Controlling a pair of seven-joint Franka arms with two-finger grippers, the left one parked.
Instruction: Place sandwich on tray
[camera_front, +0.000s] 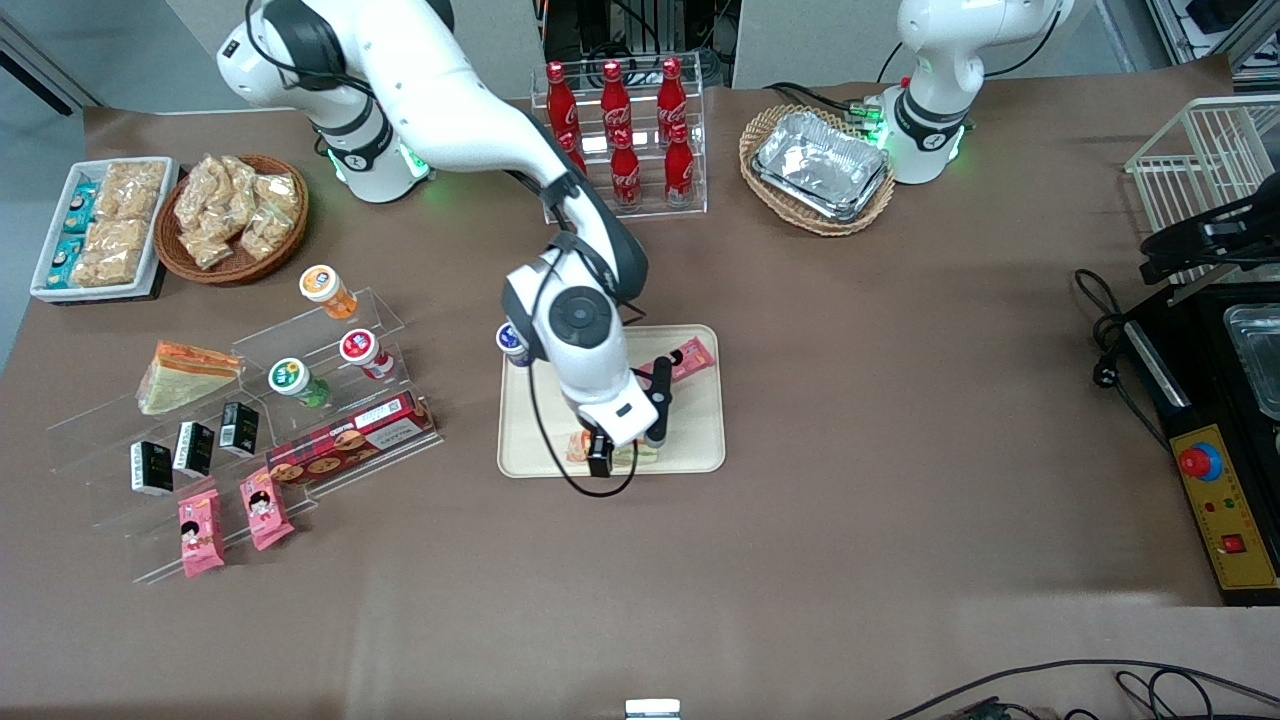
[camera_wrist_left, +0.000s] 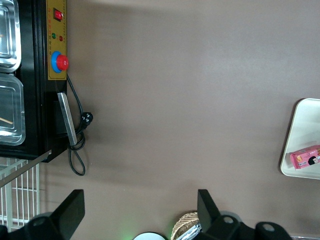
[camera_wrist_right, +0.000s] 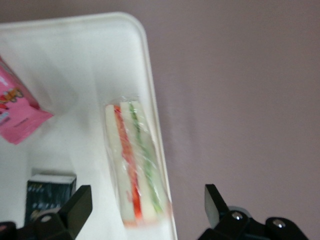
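I saw the sandwich (camera_wrist_right: 134, 165) lying on the tray (camera_wrist_right: 90, 30), near the counter's middle. My gripper (camera_wrist_right: 145, 200) hung above it, fingers wide apart, holding nothing. I judged lifting away came next.

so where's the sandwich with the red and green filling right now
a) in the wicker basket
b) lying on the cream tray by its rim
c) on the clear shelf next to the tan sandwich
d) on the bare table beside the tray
b: the sandwich lies flat on the tray along its rim, with the open gripper above it and not holding it.
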